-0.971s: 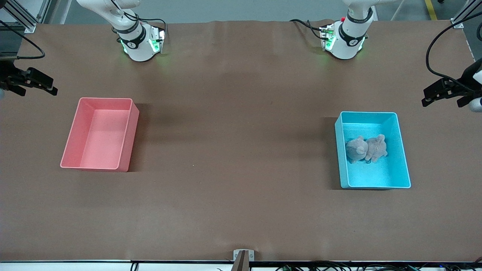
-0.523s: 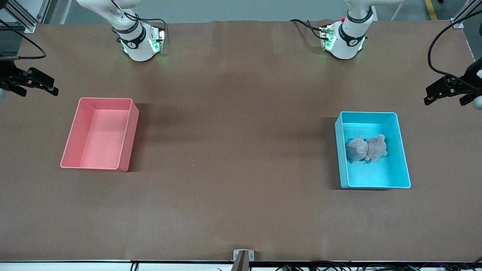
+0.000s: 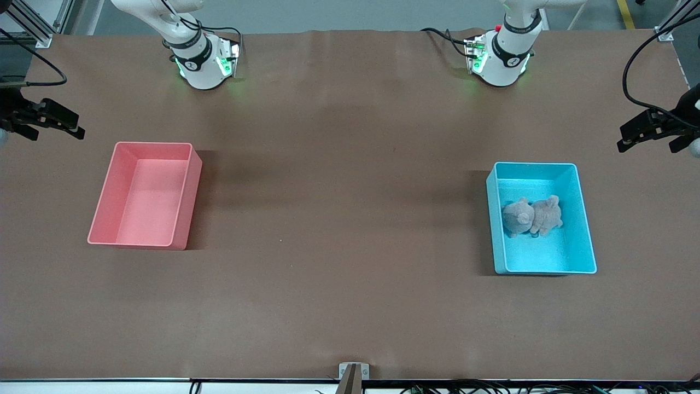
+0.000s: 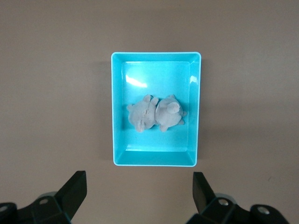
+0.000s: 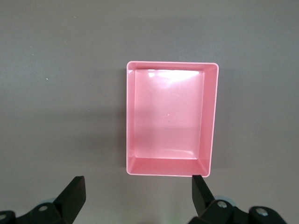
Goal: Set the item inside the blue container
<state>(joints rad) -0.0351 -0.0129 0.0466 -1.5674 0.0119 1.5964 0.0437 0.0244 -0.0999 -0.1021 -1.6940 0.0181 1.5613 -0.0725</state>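
Note:
The blue container (image 3: 585,219) stands on the table toward the left arm's end. A grey plush toy (image 3: 531,216) lies inside it on its floor. My left gripper (image 3: 626,139) hangs open and empty over the bare table at that end, off to the side of the container. In the left wrist view the blue container (image 4: 117,116) and the plush toy (image 4: 156,114) show well clear of my left gripper (image 4: 138,183). My right gripper (image 3: 74,127) hangs open and empty over the table at the right arm's end, and my right gripper (image 5: 138,184) holds nothing.
A pink bin (image 3: 104,208) of the same shape stands toward the right arm's end with nothing in it; the pink bin (image 5: 168,165) sits in the middle of the right wrist view. Brown table (image 3: 339,219) stretches between the two bins. Both arm bases stand along the table's edge farthest from the front camera.
Both grippers have barely moved. The toy and both bins have not moved.

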